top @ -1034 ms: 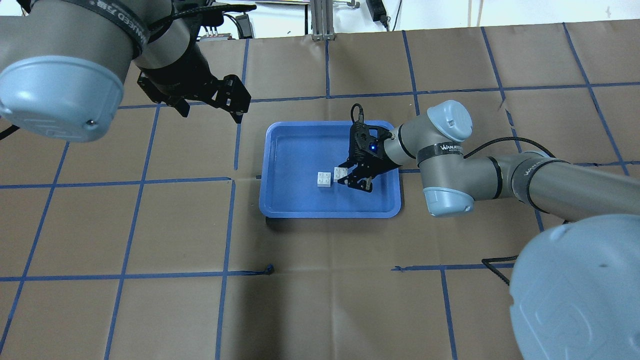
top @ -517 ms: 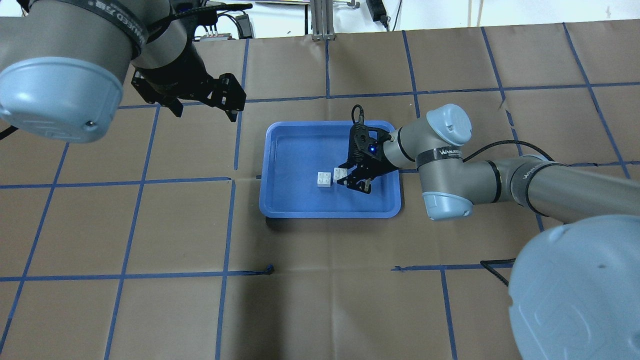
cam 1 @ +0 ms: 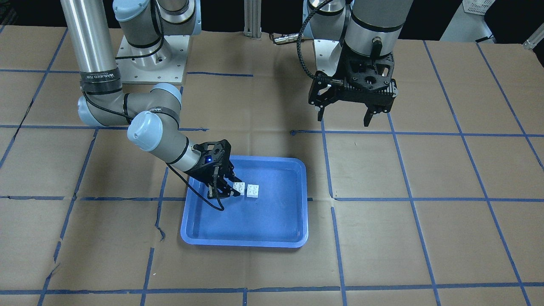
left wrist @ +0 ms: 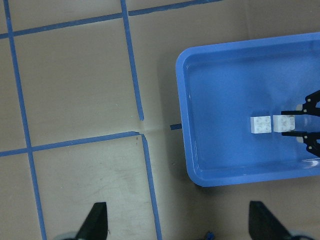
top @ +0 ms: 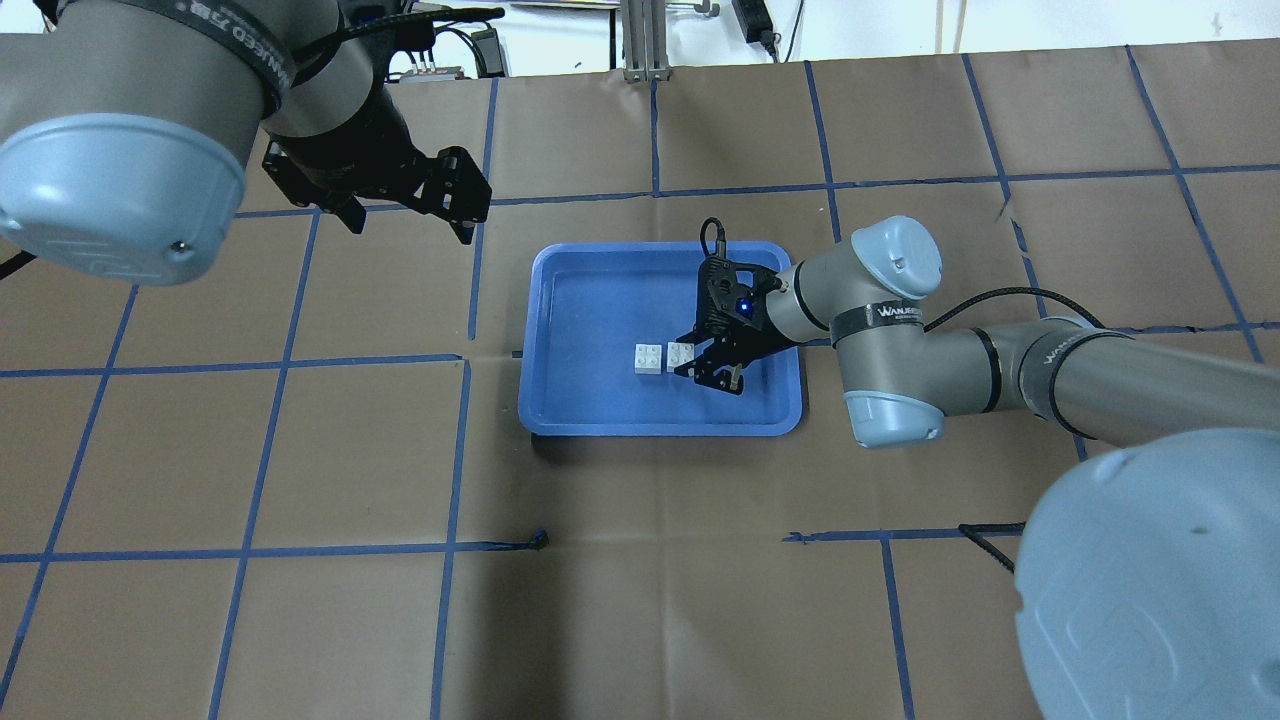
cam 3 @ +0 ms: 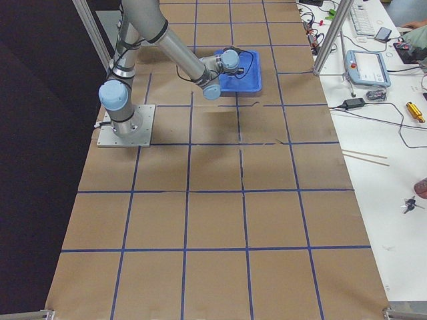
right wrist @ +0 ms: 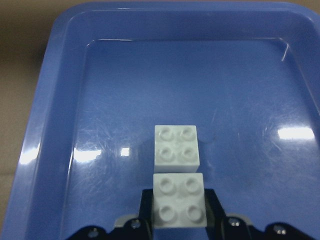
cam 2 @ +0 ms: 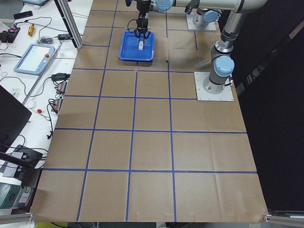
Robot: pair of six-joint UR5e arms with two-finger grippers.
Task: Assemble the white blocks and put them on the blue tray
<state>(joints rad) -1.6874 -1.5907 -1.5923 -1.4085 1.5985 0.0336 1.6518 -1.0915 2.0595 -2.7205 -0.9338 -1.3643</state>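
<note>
R hand [cam 1: 231, 188] sits low inside the blue tray [top: 660, 428], coming in over the rim on the R-arm side. Its 2 fingers [right wrist: 212, 200] are closed on one white block, the gripped block [right wrist: 179, 201], w/ one finger against each opposite side and the studs up. Can't tell if that block rests on the tray floor or sits a touch above it. The 2nd white block, the loose block [right wrist: 176, 146], lies flat on the tray floor, studs up, just beside the gripped block on the side away from the R hand. Their edges are parallel, and R wrist view shows only a thin gap betw. them. The 2 are side by side, not stacked, approx. mid-tray and a bit toward the R-arm side. The tray lies flat on the brown surface [top: 300, 450], which has a blue tape grid, roughly central betw. the arms. L hand [top: 410, 228] hangs above bare surface, off the tray's far corner on the L-arm side and well apart from tray and blocks. Its fingers are spread wide w/ nothing betw. them. L wrist view looks straight down on that end of the tray w/ both blocks in sight.
</note>
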